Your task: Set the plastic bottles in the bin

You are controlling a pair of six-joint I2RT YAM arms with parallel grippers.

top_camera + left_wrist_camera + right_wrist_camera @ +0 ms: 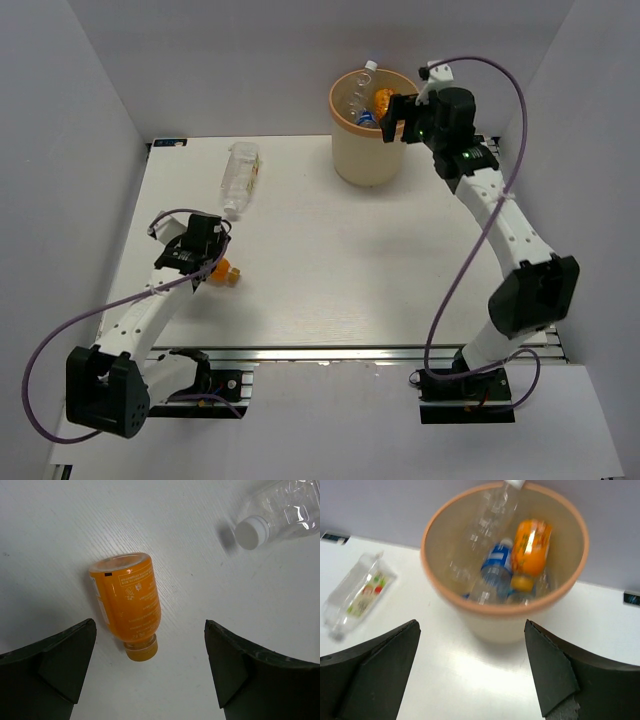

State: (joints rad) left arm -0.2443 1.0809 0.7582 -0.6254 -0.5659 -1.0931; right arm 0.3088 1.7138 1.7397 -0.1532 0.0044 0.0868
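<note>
At the bin (501,611), the right hand (471,625) gapes wide, empty; the left hand (149,626), also wide, hangs over an orange bottle (131,602) that could roll aside if nudged.

Bin (495,626): beige wall, peach rim.
Orange bottle (531,547): orange throughout.
Blue-labelled bottle (496,569): clear, blue label.
Orange-capped bottle (131,605): orange, white print.
White-capped bottle (280,515): clear, red-green label.
Table (350,280): white.

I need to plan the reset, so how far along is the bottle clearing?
Done: several bottles are in the bin, one orange, one blue-labelled. In hand: nothing; both jaws stand open, the left pair above the loose orange bottle. Left: that one and the clear bottle beyond it.
</note>
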